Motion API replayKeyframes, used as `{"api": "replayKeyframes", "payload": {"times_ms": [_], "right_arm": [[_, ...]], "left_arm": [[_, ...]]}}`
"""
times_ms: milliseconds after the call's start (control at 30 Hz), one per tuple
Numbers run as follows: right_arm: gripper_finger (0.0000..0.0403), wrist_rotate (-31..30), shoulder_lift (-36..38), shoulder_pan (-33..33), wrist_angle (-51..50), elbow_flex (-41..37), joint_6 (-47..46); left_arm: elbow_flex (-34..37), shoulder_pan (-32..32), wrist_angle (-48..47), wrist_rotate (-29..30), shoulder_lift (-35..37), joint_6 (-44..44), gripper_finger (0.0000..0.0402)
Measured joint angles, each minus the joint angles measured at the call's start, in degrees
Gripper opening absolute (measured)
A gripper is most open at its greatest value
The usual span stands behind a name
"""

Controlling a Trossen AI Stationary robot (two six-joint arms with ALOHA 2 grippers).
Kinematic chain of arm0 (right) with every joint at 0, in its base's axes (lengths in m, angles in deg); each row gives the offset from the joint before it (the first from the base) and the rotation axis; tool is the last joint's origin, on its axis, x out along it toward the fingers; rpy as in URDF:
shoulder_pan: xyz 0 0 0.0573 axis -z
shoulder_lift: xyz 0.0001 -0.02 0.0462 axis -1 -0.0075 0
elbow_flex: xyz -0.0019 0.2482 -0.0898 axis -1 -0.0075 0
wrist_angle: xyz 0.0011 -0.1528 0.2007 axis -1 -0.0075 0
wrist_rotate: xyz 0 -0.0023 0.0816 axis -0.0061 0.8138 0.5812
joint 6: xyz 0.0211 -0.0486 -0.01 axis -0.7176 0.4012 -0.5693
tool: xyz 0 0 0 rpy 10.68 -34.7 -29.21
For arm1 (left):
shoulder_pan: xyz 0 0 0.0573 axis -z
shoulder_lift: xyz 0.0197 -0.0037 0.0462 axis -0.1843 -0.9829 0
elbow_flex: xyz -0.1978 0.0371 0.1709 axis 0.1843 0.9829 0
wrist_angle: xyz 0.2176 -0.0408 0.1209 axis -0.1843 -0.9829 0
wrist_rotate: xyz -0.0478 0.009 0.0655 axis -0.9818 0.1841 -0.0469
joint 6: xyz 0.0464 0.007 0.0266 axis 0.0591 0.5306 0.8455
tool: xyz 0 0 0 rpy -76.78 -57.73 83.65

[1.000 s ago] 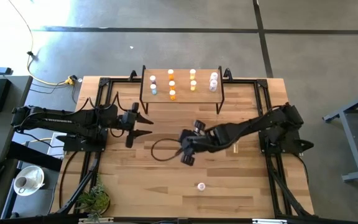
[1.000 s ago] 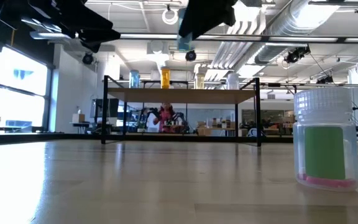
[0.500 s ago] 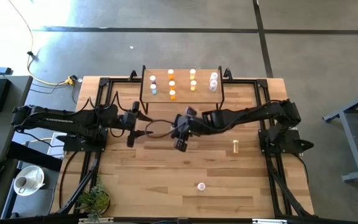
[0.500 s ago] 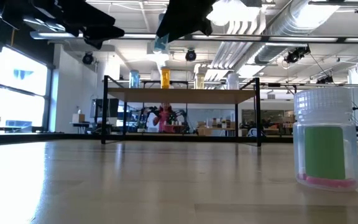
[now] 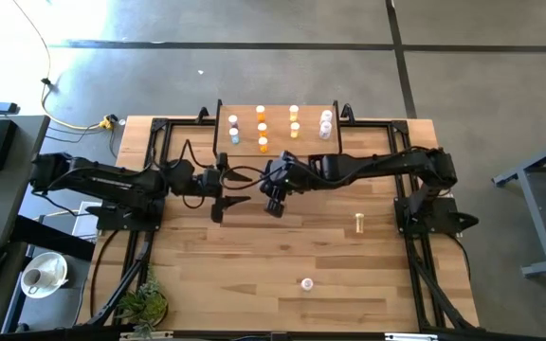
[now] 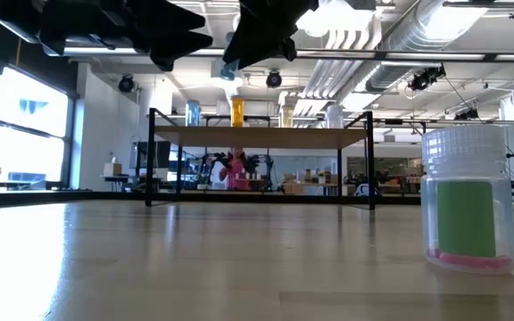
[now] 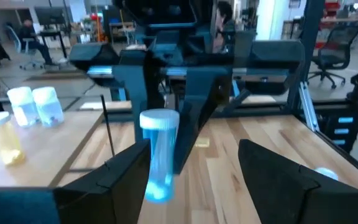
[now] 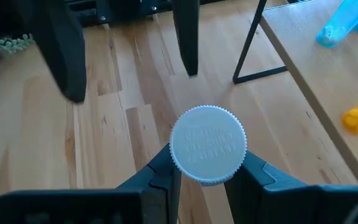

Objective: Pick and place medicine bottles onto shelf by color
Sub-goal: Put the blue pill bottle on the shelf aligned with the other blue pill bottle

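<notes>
My right gripper is shut on a pale blue medicine bottle with a white cap, held in the air in front of the shelf. My left gripper stands open and level just left of it. Its two fingers point at the bottle, touching nothing. On the shelf's top stand several bottles: pale blue, orange and yellow, and pinkish-white. A pink bottle with a green label stands on the table near its front edge. My right gripper pinches the bottle's body just below its cap between its two fingers. The fingers slant down from the table's right side. The bottle stands nearly upright, cap up, its bottom lifted clear of the table.
A yellowish bottle lies on the table right of centre. A pinkish-white one stands toward the near edge. Black frame rails run along the table's sides. A small plant sits at the near left corner.
My right gripper has carried the blue bottle toward the table's far edge and left, up to the left gripper, keeping it clear of the table. My left gripper has moved toward the right, closer to the bottle.
</notes>
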Motion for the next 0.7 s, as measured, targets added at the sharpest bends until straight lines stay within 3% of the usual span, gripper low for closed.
{"api": "replayKeyframes", "payload": {"times_ms": [167, 300, 700], "right_arm": [[0.0085, 1.8, 0.0, 0.3, 0.0, 0.0, 1.2], [0.0085, 2.0, 0.0, 0.3, 0.0, 0.0, 2.0], [0.0085, 2.0, 0.0, 0.3, 0.0, 0.0, 2.5]], "left_arm": [[0.0, 0.0, 7.9, 2.6, -4.8, 0.0, 0.0230], [0.0, -0.9, 8.6, 5.2, -6.6, 0.0, 0.0230], [0.0, -2.3, 11.1, -1.2, -7.6, -1.1, 0.0229]]}}
